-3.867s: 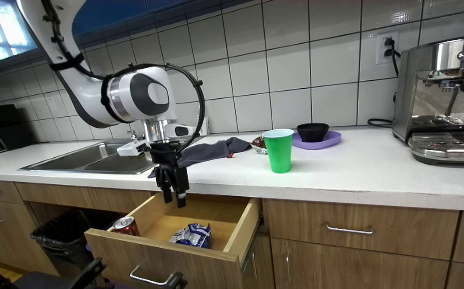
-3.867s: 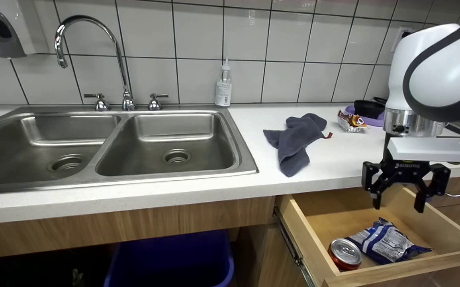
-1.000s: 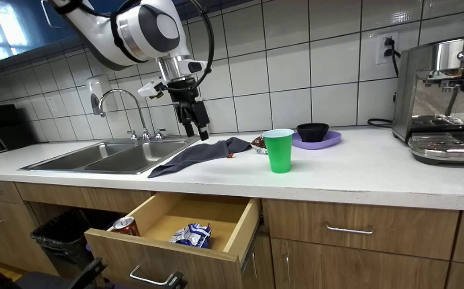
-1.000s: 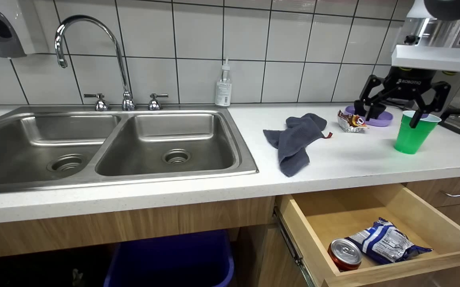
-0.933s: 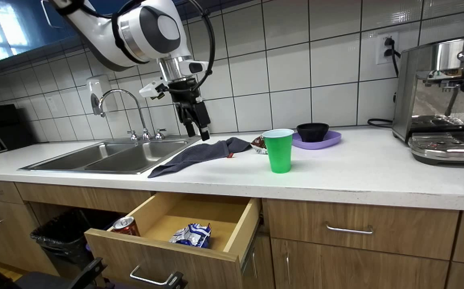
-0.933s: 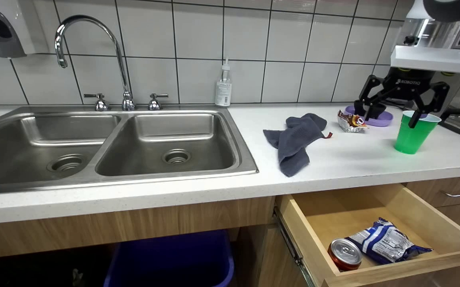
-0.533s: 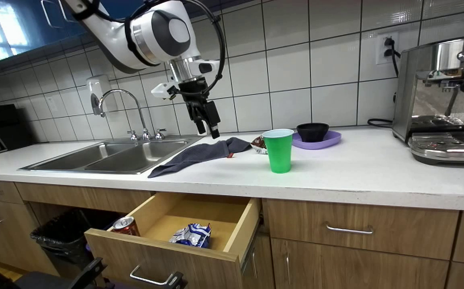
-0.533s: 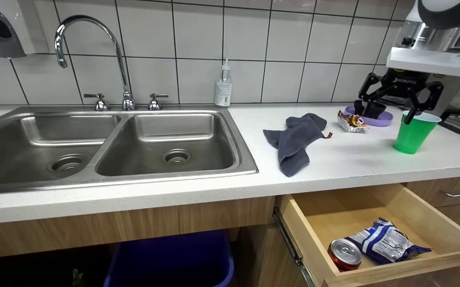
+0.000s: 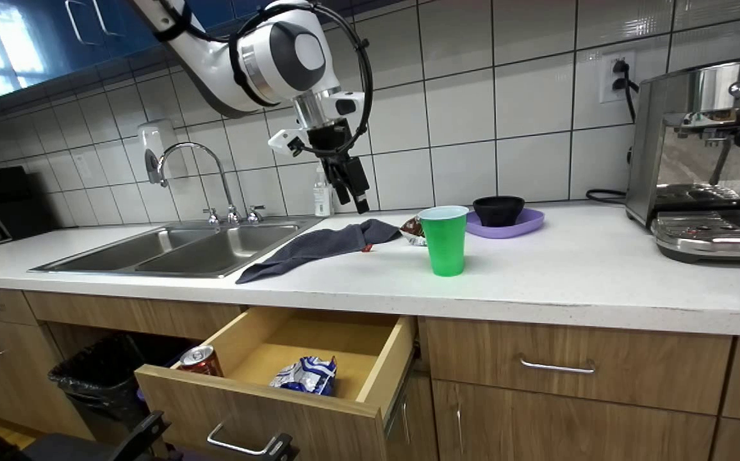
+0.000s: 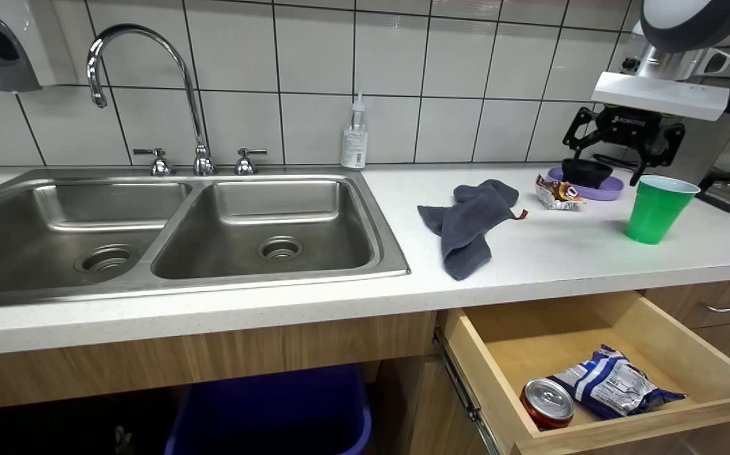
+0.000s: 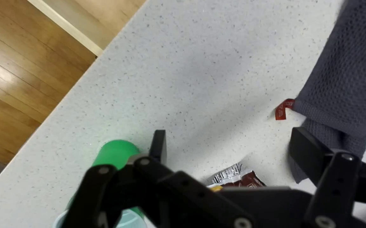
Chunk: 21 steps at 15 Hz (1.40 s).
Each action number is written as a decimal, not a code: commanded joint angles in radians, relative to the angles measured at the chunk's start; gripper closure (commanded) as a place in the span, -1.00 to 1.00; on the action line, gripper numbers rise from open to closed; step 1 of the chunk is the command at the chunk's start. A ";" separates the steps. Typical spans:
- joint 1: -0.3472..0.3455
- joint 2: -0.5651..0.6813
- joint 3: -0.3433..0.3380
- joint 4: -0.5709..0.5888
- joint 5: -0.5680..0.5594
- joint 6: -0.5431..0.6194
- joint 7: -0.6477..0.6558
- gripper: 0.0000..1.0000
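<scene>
My pincer [image 11: 229, 141], wide and empty, had moved from over the open drawer [image 9: 280, 410] to above the table [image 9: 568, 269]; the work, I judged, thus lay nearest the crumpled wrapper [image 10: 557, 194], which sat between the green cup [image 10: 658, 213] and the grey towel [image 10: 471, 221]. In an exterior view ROBOTIQ was legible on the pincer; the print on the wrapper and on the towel's red tag [image 11: 281, 110] was not.

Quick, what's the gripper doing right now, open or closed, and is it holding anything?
Gripper: open, jaws wide apart, holding nothing.
</scene>
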 commanded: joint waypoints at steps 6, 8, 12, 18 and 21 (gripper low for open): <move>0.030 0.155 -0.059 0.173 -0.018 0.046 0.212 -1.00; 0.038 0.189 -0.074 0.206 -0.015 0.051 0.249 -1.00; 0.046 0.258 -0.102 0.281 -0.002 0.052 0.313 -1.00; 0.055 0.352 -0.137 0.395 0.005 0.036 0.397 -1.00; 0.057 0.396 -0.148 0.447 0.011 0.030 0.439 -1.00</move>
